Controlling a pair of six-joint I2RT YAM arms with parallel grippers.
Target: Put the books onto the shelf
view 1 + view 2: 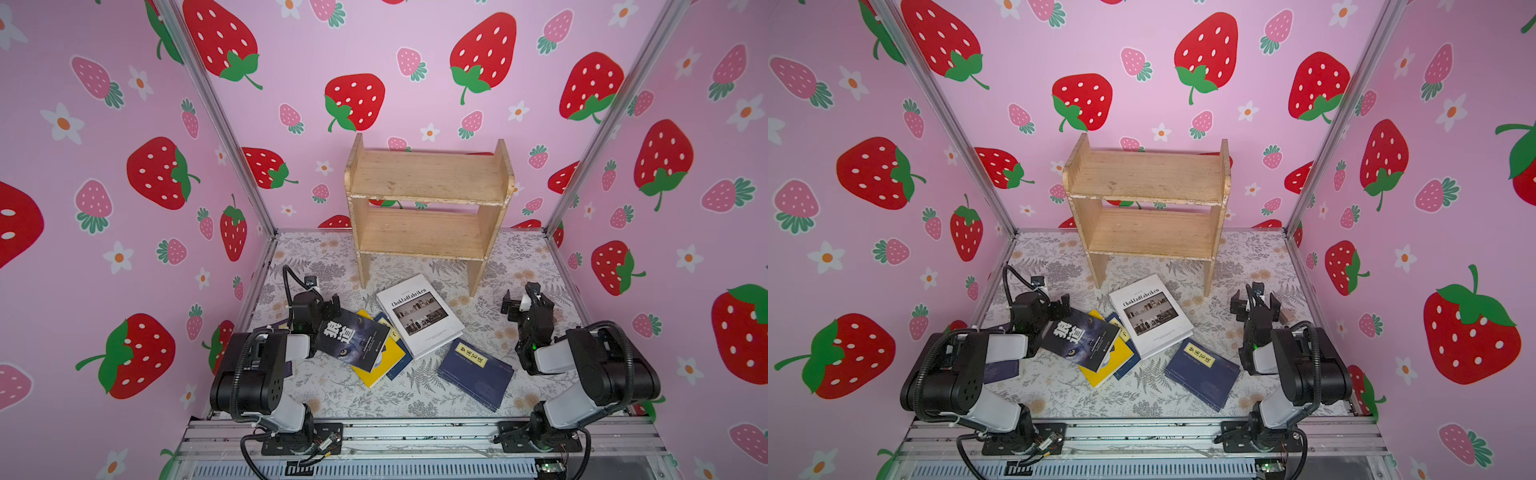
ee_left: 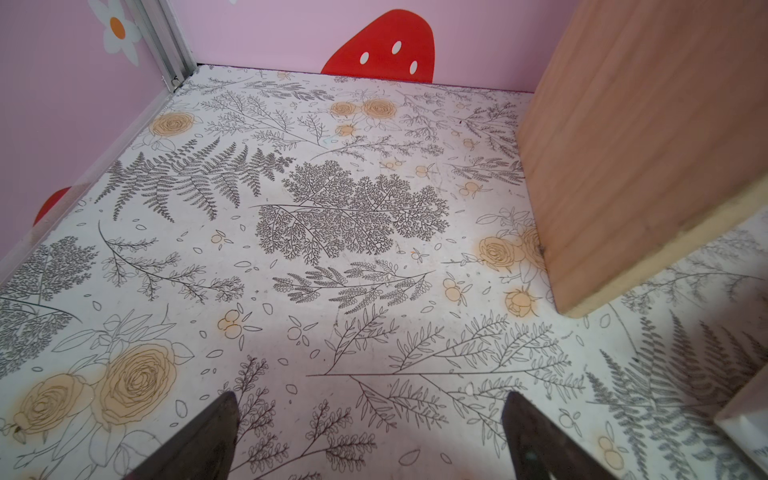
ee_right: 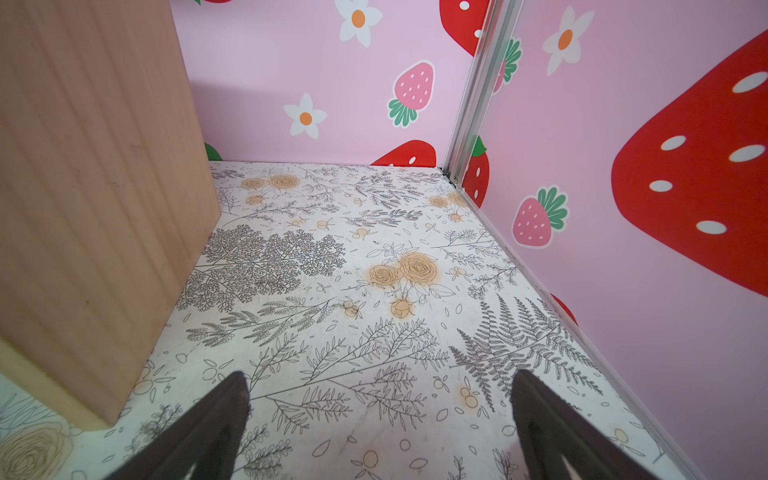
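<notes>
The empty wooden shelf (image 1: pixel 428 208) (image 1: pixel 1146 208) stands at the back of the table. The books lie in front of it: a white "Chokladfabriken" (image 1: pixel 419 316) (image 1: pixel 1150 316), a dark wolf cover (image 1: pixel 353 336) over a yellow one (image 1: pixel 382 365), and a navy one with a yellow label (image 1: pixel 476 374). My left gripper (image 1: pixel 316 300) (image 2: pixel 370 399) hovers open left of the pile, aimed at bare table beside a shelf leg (image 2: pixel 623 166). On the other side of the pile my right gripper (image 1: pixel 524 297) (image 3: pixel 380 378) is open too, facing the other leg (image 3: pixel 91 187). Neither holds anything.
Pink strawberry walls with aluminium corner posts (image 1: pixel 232 124) (image 1: pixel 602 124) close in the floral table (image 1: pixel 332 386) on three sides. Another navy book (image 1: pixel 1000 370) shows partly under the left arm. The arm bases sit on a metal rail (image 1: pixel 415 432) at the front edge.
</notes>
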